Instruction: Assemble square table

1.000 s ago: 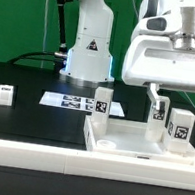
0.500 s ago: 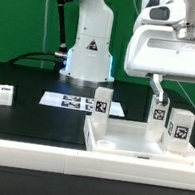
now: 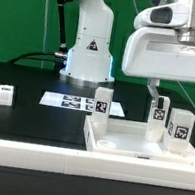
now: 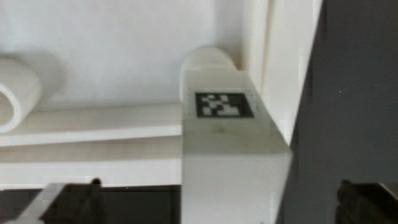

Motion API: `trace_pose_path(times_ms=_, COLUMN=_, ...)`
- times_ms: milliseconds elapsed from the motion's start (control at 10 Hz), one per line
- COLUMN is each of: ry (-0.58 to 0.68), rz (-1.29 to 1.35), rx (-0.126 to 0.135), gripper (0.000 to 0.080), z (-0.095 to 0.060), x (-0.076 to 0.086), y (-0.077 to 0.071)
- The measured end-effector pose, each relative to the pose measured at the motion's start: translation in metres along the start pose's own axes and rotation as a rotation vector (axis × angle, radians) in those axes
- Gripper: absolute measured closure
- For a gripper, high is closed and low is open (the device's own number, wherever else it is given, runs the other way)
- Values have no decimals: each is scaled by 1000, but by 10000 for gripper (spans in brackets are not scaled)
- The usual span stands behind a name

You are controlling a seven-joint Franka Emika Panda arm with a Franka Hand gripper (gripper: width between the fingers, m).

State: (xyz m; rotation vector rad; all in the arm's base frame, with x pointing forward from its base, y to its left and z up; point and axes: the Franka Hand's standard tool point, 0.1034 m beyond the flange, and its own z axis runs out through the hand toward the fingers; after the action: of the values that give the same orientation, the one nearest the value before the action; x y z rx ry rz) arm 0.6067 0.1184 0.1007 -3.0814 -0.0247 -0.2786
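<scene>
I see gripper [image 4: 217, 203] fingers wide open, one either side of an upright leg [image 4: 228, 140] at the slab's [image 3: 129, 143] edge, not touching.

Square table slab [image 3: 129, 144]: white plastic, smooth, faint sheen.
Legs [image 3: 103, 100]: white plastic, smooth, matt.
Tabletop [image 3: 31, 121]: black, matt, even.
Arm housing [image 3: 93, 29]: white plastic, glossy.
Marker board [image 3: 69, 101]: flat white sheet, matt, black print.
Rail [image 3: 36, 159]: white, smooth, matt.
</scene>
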Motion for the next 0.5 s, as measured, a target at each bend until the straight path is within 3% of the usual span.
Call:
trace_pose_path(times_ms=100, ry=-102, rz=1, rx=5, gripper=150, z=1, x=-4, y=-2)
trace_pose_path(times_ms=300, ry=-168, rz=5, rx=6, gripper=150, z=5, x=-2, y=-1)
trace_pose_path(times_ms=500, ry=-155, rz=3, rx=4, gripper=150, z=9, x=1, y=-2)
